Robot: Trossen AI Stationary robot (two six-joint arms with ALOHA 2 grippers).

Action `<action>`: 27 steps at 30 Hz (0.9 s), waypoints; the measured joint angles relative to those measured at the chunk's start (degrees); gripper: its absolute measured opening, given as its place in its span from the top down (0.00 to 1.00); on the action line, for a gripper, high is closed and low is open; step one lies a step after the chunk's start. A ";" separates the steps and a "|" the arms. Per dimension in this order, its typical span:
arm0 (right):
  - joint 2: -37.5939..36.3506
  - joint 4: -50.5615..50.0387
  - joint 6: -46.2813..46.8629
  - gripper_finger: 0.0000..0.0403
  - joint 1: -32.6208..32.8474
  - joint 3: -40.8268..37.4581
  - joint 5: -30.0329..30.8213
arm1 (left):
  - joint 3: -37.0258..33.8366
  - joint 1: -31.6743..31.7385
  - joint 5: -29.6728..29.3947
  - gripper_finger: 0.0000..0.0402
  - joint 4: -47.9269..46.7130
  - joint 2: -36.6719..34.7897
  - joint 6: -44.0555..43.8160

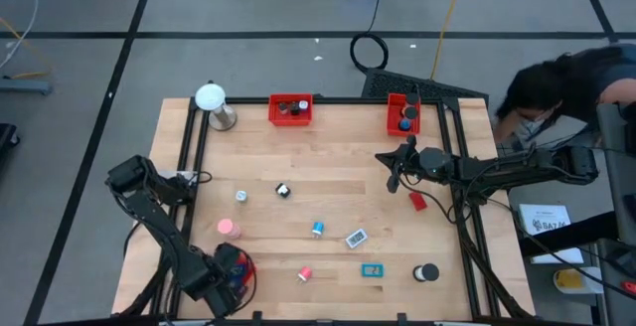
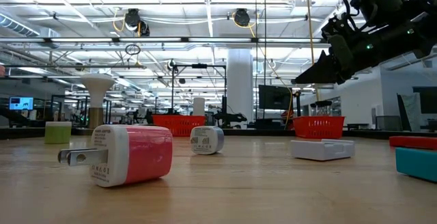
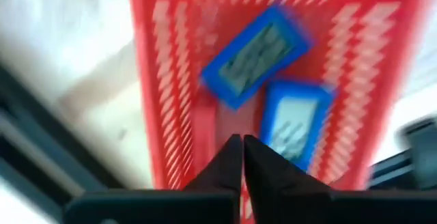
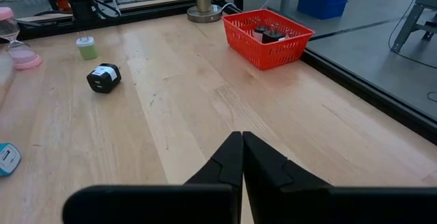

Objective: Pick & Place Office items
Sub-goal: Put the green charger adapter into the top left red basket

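Evidently a place step is ending: two blue pieces [image 3: 252, 53] lie flat inside the near tray [image 3: 164, 80], at about 7 o'clock on the desk [image 1: 338, 157]. The left gripper [image 3: 242, 138] hangs right over that tray, its fingers pressed together with nothing between them. The next move, as I judge it, calls for lifting clear of the tray wall, parting the fingers and reaching for another loose item. The pink plug [image 1: 305, 274] at 6 o'clock and the pink item [image 1: 230, 228] at 8 o'clock lie nearest. Farther out, a blue plug [image 1: 317, 230] and a white piece [image 1: 356, 238] sit near the centre, with a teal piece [image 1: 372, 271] and a black roll [image 1: 426, 273] toward 5 o'clock. The right gripper [image 1: 396, 172] hovers at 2 o'clock, fingers together and empty, with a red piece [image 1: 417, 201] near it on the desk. Nothing seems to block the left arm's path except the tray wall itself, and the right arm is well apart. Two more trays [image 1: 290, 109] stand at 12 and 1 o'clock and a white-topped metal stand at 11 o'clock. A person [image 1: 556, 82] leans in beyond the 2 o'clock corner.
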 joint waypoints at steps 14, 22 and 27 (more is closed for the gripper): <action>0.00 0.87 -0.88 1.00 -0.01 0.00 0.04 | 0.00 11.33 -30.14 0.99 1.92 -10.03 23.79; 0.00 0.86 -0.87 1.00 -0.02 0.00 0.04 | -1.02 26.28 -31.46 0.99 17.42 -11.25 57.35; 0.00 0.85 -0.87 1.00 0.00 0.00 0.04 | -5.56 32.85 -21.35 0.99 26.54 -11.25 67.46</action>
